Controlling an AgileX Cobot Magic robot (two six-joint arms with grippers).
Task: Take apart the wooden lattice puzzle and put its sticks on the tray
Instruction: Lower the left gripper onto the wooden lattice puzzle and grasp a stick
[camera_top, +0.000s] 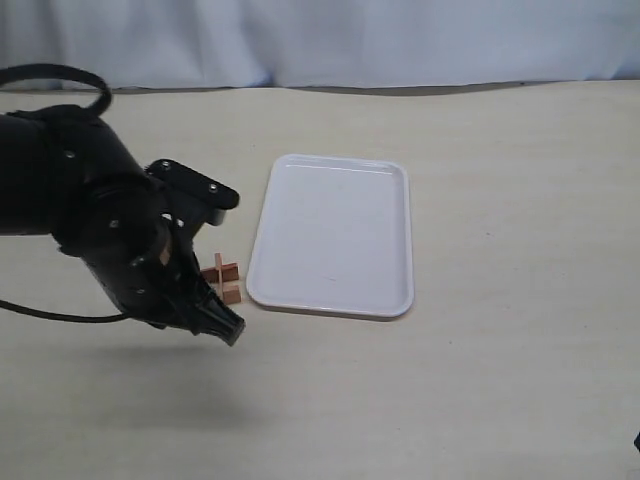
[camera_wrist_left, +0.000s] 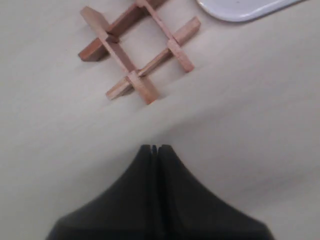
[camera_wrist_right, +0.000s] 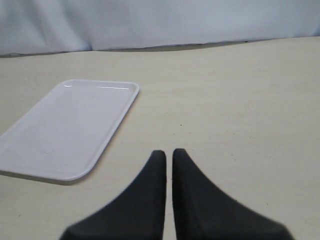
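Lattice puzzle (camera_wrist_left: 120, 52) sits whole beside your bare tray (camera_top: 330, 230); all four sticks (camera_wrist_left: 171, 42) remain. Your left gripper (camera_wrist_left: 154, 148) and right gripper (camera_wrist_right: 169, 151) are closed, empty.

The wooden lattice puzzle (camera_wrist_left: 118, 52) is bare reddish-brown wood, matt. The tray (camera_top: 330, 235) is smooth white plastic, slightly glossy. The desk (camera_top: 500, 350) looks matt and smooth, with pale cloth (camera_top: 400, 40) along its far edge.
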